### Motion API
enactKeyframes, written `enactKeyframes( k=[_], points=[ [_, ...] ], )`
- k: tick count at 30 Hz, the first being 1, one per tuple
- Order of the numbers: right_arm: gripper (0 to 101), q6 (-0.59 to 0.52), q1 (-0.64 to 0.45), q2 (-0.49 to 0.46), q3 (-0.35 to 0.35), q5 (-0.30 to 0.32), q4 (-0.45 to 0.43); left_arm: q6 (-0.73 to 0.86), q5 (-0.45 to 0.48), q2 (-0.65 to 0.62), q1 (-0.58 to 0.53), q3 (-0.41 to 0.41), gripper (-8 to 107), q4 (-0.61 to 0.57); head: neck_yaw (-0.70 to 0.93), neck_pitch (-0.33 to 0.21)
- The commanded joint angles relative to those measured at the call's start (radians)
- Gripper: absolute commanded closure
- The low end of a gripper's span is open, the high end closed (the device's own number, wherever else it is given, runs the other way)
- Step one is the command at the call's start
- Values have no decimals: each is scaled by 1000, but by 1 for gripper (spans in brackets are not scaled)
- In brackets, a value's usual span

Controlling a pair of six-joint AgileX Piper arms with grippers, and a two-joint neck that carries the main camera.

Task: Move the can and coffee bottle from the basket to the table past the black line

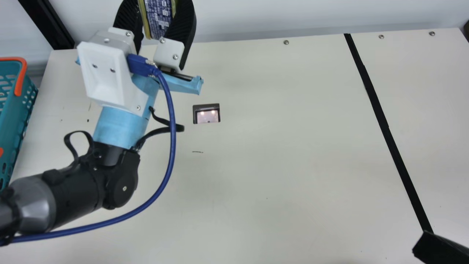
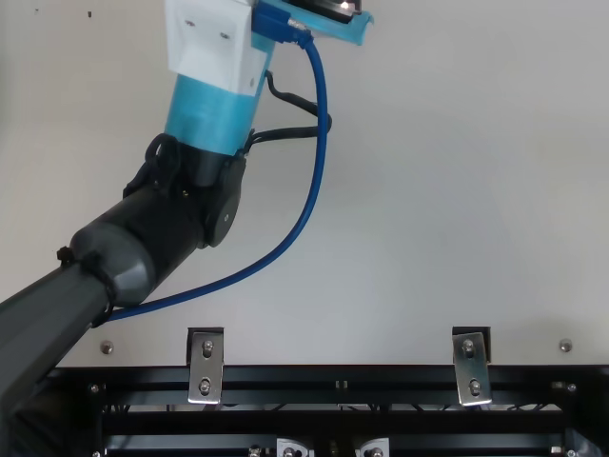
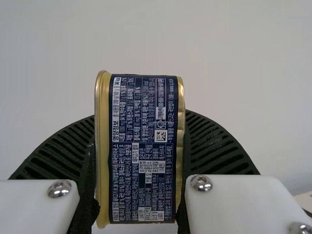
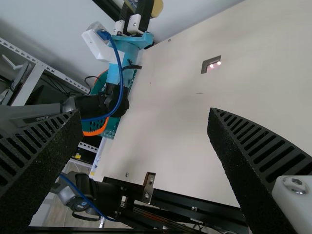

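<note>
My left fingers (image 1: 186, 27) clasp the can (image 1: 158, 18) by its rimmed ends, its long axis running along them, label facing my left wrist camera. It seems beyond the tabletop's (image 1: 278, 146) far edge, though the main view crops it. That view adds the black line (image 1: 397, 157); the right wrist view, my right fingers (image 1: 439, 249) wide apart.

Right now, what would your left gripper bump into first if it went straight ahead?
My left gripper, holding the can, would probably meet the wall first; its distance is unclear.
</note>
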Motion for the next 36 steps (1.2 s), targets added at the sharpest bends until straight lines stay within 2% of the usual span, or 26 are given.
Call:
enactKeyframes(
  k=[1,12,22,23,27,36],
  points=[
    [0,0,0,0,0,0,0,-22,9,10,-5,-9,89,-12,-1,-9],
    [0,0,0,0,0,0,0,-105,109,103,-50,-86,89,-51,-1,-9],
    [0,0,0,0,0,0,0,-10,307,131,-51,-140,89,20,-1,-9],
    [0,0,0,0,0,0,0,-26,262,131,-54,-136,89,12,-1,-9],
    [0,0,0,0,0,0,0,-11,313,131,-52,-141,89,21,-1,-9],
    [0,0,0,0,0,0,0,-11,308,131,-52,-141,89,21,-1,-9]
  ],
)
